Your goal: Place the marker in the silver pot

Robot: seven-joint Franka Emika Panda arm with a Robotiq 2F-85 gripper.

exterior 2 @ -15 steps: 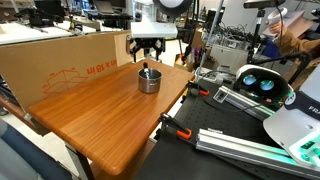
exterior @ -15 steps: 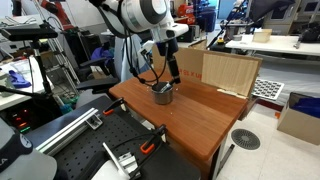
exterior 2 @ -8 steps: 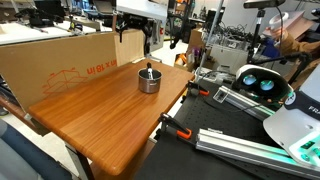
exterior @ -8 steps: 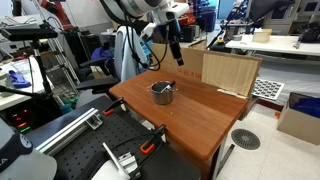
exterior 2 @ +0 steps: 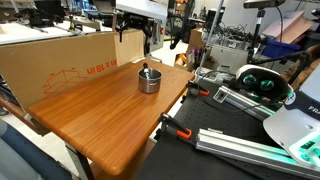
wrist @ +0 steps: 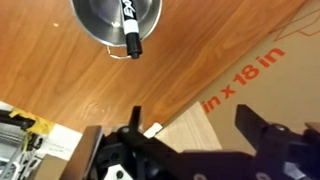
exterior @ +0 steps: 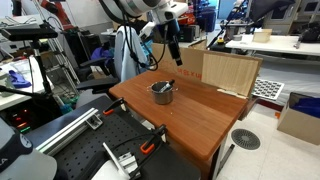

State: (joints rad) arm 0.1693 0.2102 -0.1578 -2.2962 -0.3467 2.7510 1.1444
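Note:
The silver pot (exterior: pixel 161 92) stands on the wooden table (exterior: pixel 200 115) near its far edge; it also shows in an exterior view (exterior 2: pixel 148 79) and at the top of the wrist view (wrist: pixel 115 18). The black marker (wrist: pixel 130 30) leans inside the pot with one end sticking out over the rim, also seen in an exterior view (exterior 2: pixel 146 69). My gripper (exterior: pixel 174 52) hangs high above the table, clear of the pot, open and empty; in the wrist view (wrist: pixel 190 135) its fingers are spread wide with nothing between them.
A large cardboard box (exterior 2: pixel 60 60) stands along the table's back edge, also in an exterior view (exterior: pixel 228 70). Orange clamps (exterior 2: pixel 178 131) sit on the black platform beside the table. Lab benches and equipment surround the table.
My gripper has risen from just above the pot to well above the table. The marker stays in the pot. My gripper has barely moved in the last half second.

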